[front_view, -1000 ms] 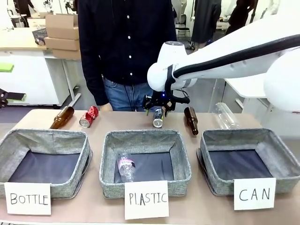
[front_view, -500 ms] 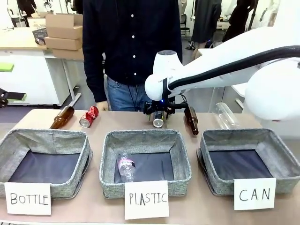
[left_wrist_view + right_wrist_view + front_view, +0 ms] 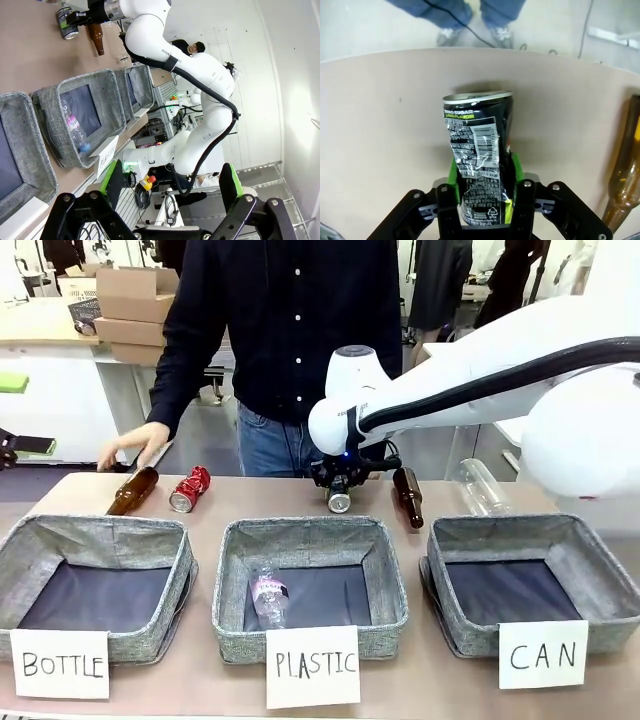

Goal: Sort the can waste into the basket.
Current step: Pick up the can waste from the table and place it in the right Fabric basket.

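The dark can lies at the far middle of the table, and my right gripper is shut on it. In the right wrist view the green pads squeeze the dented dark can at my right gripper; whether it is off the table I cannot tell. The red can lies at the far left. At the front right stands the grey basket behind its "CAN" card, with nothing in it. My left gripper hangs open, off to the side of the table.
A person stands at the far side, one hand by the left brown bottle. Another brown bottle and a clear bottle lie right of the dark can. The "PLASTIC" basket holds a plastic bottle; the "BOTTLE" basket stands at the left.
My right gripper came down and shut on the dark can. The person's hand has come in at the far left, near the brown bottle.
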Available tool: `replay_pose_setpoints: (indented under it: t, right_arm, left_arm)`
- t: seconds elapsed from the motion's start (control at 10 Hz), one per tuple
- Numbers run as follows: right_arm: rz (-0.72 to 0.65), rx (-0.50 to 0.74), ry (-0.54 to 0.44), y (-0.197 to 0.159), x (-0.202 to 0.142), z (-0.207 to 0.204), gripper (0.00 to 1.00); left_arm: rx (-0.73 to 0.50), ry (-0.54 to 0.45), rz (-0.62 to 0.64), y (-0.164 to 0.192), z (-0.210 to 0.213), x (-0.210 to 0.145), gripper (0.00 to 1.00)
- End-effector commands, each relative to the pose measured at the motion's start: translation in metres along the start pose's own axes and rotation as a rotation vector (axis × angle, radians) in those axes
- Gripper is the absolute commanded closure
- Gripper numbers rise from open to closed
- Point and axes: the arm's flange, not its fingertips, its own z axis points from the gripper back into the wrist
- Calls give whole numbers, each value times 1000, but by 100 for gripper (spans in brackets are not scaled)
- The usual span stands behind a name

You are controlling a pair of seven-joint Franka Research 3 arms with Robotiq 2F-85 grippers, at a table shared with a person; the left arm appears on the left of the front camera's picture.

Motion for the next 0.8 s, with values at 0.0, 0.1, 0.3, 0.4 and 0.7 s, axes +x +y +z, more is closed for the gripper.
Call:
replay_pose_setpoints:
  t: [0.0,0.1,0.3,0.4,0.7]
  right_arm:
    - [-22,-36,-22,-3,0,1,96]
    - [-36,-29,-26,-6,0,2,100]
    - [-37,15,-23,-11,-2,14,100]
    - [3,67,-35,-17,-8,39,100]
    - [290,274,89,-85,-76,182,100]
  left_arm:
    - [-21,-8,-24,-1,-1,1,0]
    - [-21,-8,-24,-1,-1,1,0]
    - [-21,-8,-24,-1,-1,1,0]
    - [-21,-8,-24,-1,-1,1,0]
    - [-21,-8,-24,-1,-1,1,0]
